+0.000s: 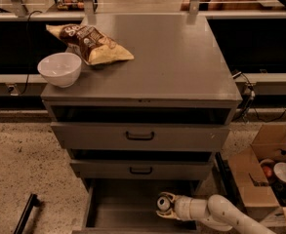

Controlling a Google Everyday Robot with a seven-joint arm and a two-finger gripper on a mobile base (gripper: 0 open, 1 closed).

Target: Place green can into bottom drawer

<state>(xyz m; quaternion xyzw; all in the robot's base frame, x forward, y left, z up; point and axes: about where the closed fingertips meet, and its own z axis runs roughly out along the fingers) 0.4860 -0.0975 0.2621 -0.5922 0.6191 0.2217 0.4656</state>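
Gripper (pixel 162 206) is inside the pulled-out bottom drawer (pixel 120 206), near its front-right corner, fingers clamped round the green can (pixel 163 203); only its silvery top shows. On cabinet top (pixel 181 57), left edge: white bowl (pixel 59 68) beside chip bag (pixel 91 44).

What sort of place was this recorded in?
Probably a lab or workroom: grey metal drawer cabinet, loose cables, cardboard box of clutter on a speckled floor. The gripper is inside the open bottom drawer.
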